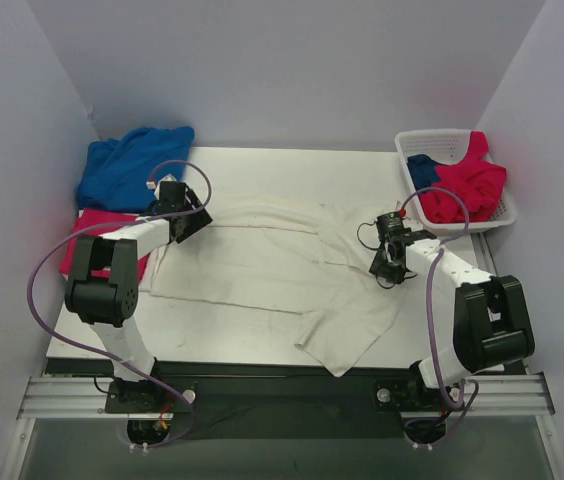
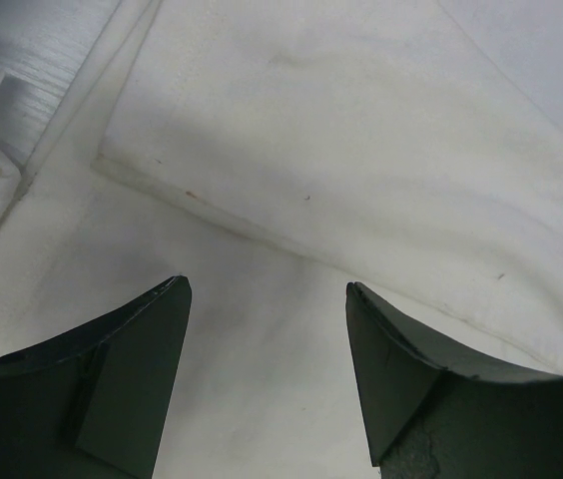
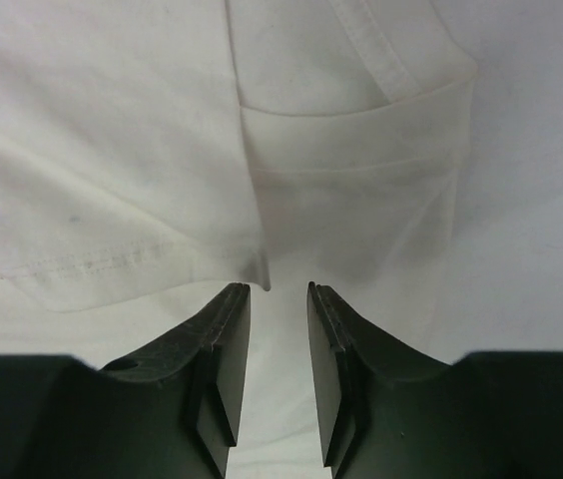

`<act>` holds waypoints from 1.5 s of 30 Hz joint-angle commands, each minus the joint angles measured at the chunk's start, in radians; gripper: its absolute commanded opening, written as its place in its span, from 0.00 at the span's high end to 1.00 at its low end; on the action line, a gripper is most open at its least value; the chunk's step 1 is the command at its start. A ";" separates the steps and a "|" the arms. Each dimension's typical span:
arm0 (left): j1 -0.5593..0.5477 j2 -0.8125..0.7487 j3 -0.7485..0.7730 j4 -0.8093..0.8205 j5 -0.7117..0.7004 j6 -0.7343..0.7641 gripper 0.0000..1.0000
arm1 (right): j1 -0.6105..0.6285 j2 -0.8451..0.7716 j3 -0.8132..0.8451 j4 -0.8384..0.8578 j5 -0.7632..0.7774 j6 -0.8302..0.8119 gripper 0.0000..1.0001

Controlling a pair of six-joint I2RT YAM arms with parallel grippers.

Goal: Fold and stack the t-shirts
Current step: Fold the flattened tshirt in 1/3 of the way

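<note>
The cream-white t-shirt (image 1: 262, 270) lay spread over the middle of the bench (image 1: 192, 338), partly folded, with a doubled layer showing a straight crease under the left jaws and a stitched hem and overlapped panel just ahead of the right jaws. Its long axis ran left to right across the bench, with one loose flap trailing toward the near edge on the right; which end held the neck could not be told. The left jaws stood wide apart above the cloth at its far-left corner, holding nothing. The right jaws were only narrowly parted over the right edge, and nothing was caught between them. The step in hand looked like the folding of this shirt, well short of done. The next move would likely call for both jaws to pinch an edge and carry it over evenly. A royal blue t-shirt (image 1: 132, 165) and a crimson-pink t-shirt (image 1: 72, 252) lay at the far left, and more waited in the white lattice basket (image 1: 432, 135) at the far right.
</note>
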 commanded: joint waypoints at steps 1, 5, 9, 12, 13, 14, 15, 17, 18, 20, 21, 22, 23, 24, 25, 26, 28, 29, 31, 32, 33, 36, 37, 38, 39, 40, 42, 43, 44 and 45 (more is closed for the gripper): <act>0.003 -0.071 -0.011 0.037 0.016 0.006 0.26 | 0.046 -0.034 0.010 -0.034 0.074 0.043 0.69; -0.030 -0.085 -0.022 0.059 0.053 -0.007 0.25 | 0.118 -0.022 0.055 -0.042 0.109 0.035 0.68; -0.076 -0.087 -0.022 0.096 0.069 -0.013 0.26 | 0.227 0.053 0.128 -0.026 0.140 -0.006 0.69; -0.088 -0.076 -0.019 0.105 0.075 -0.026 0.26 | 0.297 0.125 0.207 -0.011 0.162 -0.072 0.71; -0.093 -0.073 -0.019 0.105 0.075 -0.029 0.26 | 0.315 0.147 0.252 -0.005 0.165 -0.092 0.71; -0.093 -0.070 -0.022 0.105 0.075 -0.030 0.26 | 0.325 0.170 0.276 -0.003 0.165 -0.107 0.72; -0.096 -0.068 -0.022 0.105 0.075 -0.030 0.26 | 0.335 0.220 0.299 -0.003 0.166 -0.127 0.72; -0.096 -0.068 -0.030 0.105 0.075 -0.030 0.26 | 0.351 0.268 0.363 -0.005 0.165 -0.164 0.73; -0.094 -0.070 -0.030 0.102 0.075 -0.029 0.26 | 0.353 0.311 0.383 -0.005 0.159 -0.172 0.73; -0.093 -0.071 -0.030 0.093 0.075 -0.026 0.26 | 0.353 0.345 0.421 -0.005 0.156 -0.192 0.74; -0.091 -0.073 -0.030 0.091 0.072 -0.023 0.26 | 0.353 0.372 0.432 -0.005 0.151 -0.196 0.75; -0.090 -0.074 -0.028 0.088 0.070 -0.023 0.26 | 0.353 0.385 0.441 -0.006 0.152 -0.201 0.75; -0.088 -0.073 -0.027 0.086 0.069 -0.021 0.26 | 0.353 0.392 0.454 -0.006 0.155 -0.202 0.75; -0.086 -0.073 -0.025 0.086 0.070 -0.023 0.26 | 0.353 0.409 0.458 -0.005 0.154 -0.206 0.75; -0.086 -0.073 -0.024 0.086 0.070 -0.023 0.26 | 0.353 0.415 0.464 -0.006 0.154 -0.209 0.75; -0.083 -0.071 -0.022 0.086 0.072 -0.021 0.26 | 0.353 0.420 0.469 -0.011 0.154 -0.212 0.75; -0.083 -0.068 -0.021 0.086 0.072 -0.023 0.26 | 0.353 0.438 0.474 -0.011 0.146 -0.216 0.75; -0.082 -0.067 -0.019 0.086 0.072 -0.023 0.26 | 0.352 0.441 0.475 -0.017 0.142 -0.218 0.76; -0.082 -0.067 -0.020 0.086 0.070 -0.023 0.26 | 0.352 0.449 0.477 -0.017 0.130 -0.219 0.77; -0.079 -0.065 -0.020 0.086 0.070 -0.023 0.26 | 0.353 0.451 0.477 -0.017 0.119 -0.221 0.78; -0.077 -0.064 -0.020 0.086 0.070 -0.023 0.26 | 0.355 0.452 0.475 -0.017 0.114 -0.219 0.78; -0.074 -0.061 -0.020 0.086 0.072 -0.023 0.26 | 0.353 0.452 0.475 -0.020 0.108 -0.218 0.83; -0.076 -0.062 -0.019 0.086 0.072 -0.023 0.26 | 0.355 0.455 0.475 -0.022 0.108 -0.219 0.85; -0.073 -0.059 -0.020 0.085 0.072 -0.023 0.26 | 0.353 0.454 0.474 -0.025 0.108 -0.218 0.87; -0.073 -0.061 -0.020 0.085 0.072 -0.023 0.26 | 0.355 0.454 0.472 -0.026 0.106 -0.219 0.87; -0.073 -0.059 -0.019 0.085 0.070 -0.023 0.26 | 0.355 0.454 0.472 -0.031 0.109 -0.219 0.87; -0.073 -0.059 -0.022 0.085 0.070 -0.024 0.26 | 0.353 0.451 0.471 -0.033 0.106 -0.219 0.86; -0.073 -0.059 -0.022 0.085 0.070 -0.024 0.26 | 0.356 0.449 0.471 -0.034 0.106 -0.219 0.83; -0.073 -0.062 -0.022 0.085 0.070 -0.023 0.26 | 0.356 0.449 0.471 -0.034 0.106 -0.219 0.82; -0.071 -0.062 -0.024 0.085 0.070 -0.024 0.26 | 0.358 0.446 0.469 -0.034 0.105 -0.218 0.81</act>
